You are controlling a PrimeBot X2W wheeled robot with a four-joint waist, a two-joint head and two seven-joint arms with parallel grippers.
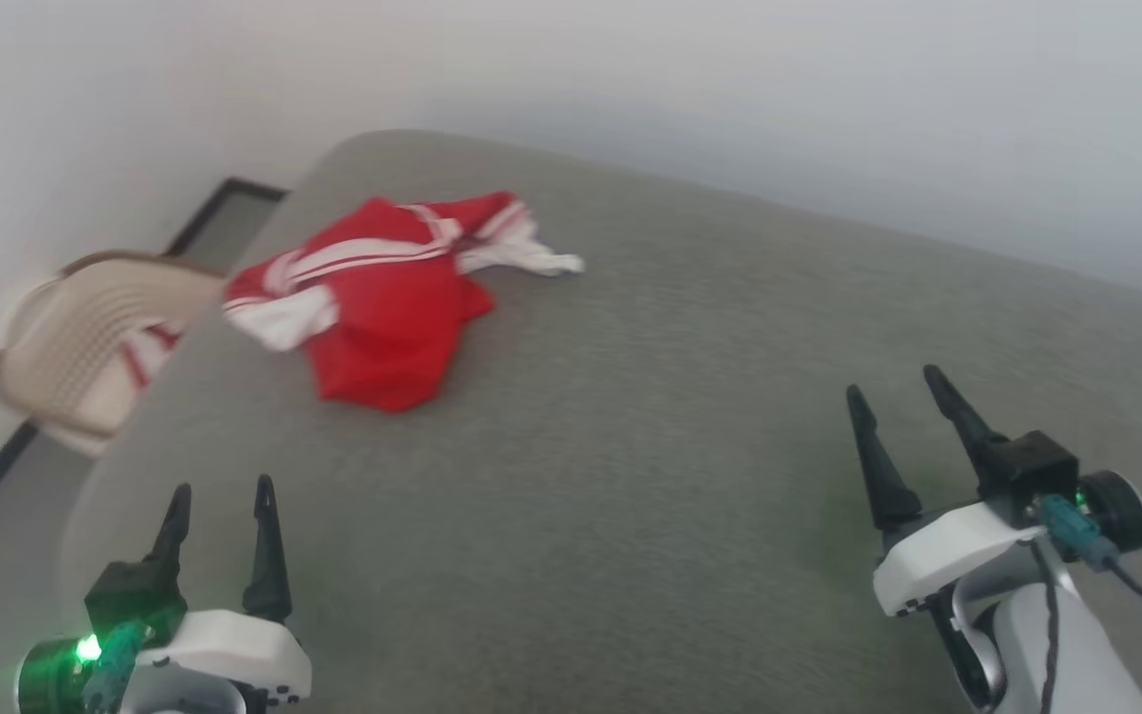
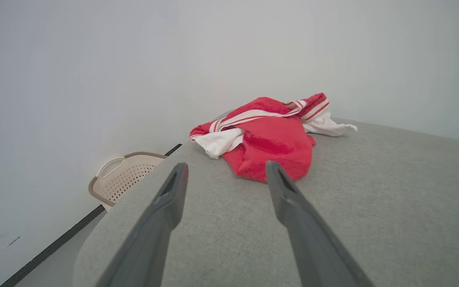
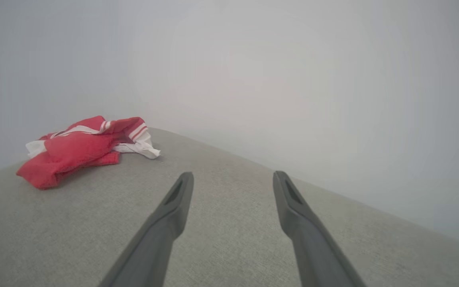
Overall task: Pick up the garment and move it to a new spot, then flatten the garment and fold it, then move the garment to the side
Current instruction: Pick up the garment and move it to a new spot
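Currently logged the garment (image 1: 388, 297) as a crumpled heap on the far left part of the grey fabric-covered worktop (image 1: 690, 416), close to its rounded far corner. Placed it well ahead of the left gripper (image 1: 223, 484) and a little to that gripper's right, across a stretch of bare worktop, touching neither finger. Placed it well apart from the right gripper (image 1: 892, 379) too, far off to its left and further back. Recorded both sets of jaws as spread wide and empty, pointing away from the robot over the near part of the worktop. Checked against the left wrist view: found the garment (image 2: 269, 139) almost straight ahead of the left gripper (image 2: 226, 163), with the near red edge beyond the gap between the fingertips. Checked against the right wrist view: found the garment (image 3: 78, 153) off at the left, clear of the right gripper (image 3: 233, 173). Noted mostly red soft fabric, bunched and folded over itself; a white sleeve part poking out on the left side, another white piece trailing at the far right; white bands with thin red lines across the top. Also noted a beige perforated basket (image 1: 85, 337) beside the worktop's left edge, with something red-and-white inside.
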